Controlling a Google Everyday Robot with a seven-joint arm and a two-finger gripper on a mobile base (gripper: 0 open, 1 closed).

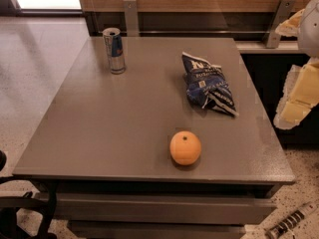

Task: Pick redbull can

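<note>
The redbull can (114, 50) is slim, blue and silver, and stands upright at the far left corner of the grey table (114, 128). My gripper (285, 71) hangs at the right edge of the view, beyond the table's right side and far from the can. Its two pale yellow fingers (299, 98) are spread apart with nothing between them.
A crumpled dark blue snack bag (207, 85) lies at the table's far right. An orange (185, 148) sits near the front edge, right of centre. A wooden wall with metal brackets (131, 15) runs behind the table. A dark chair part (20, 210) is at lower left.
</note>
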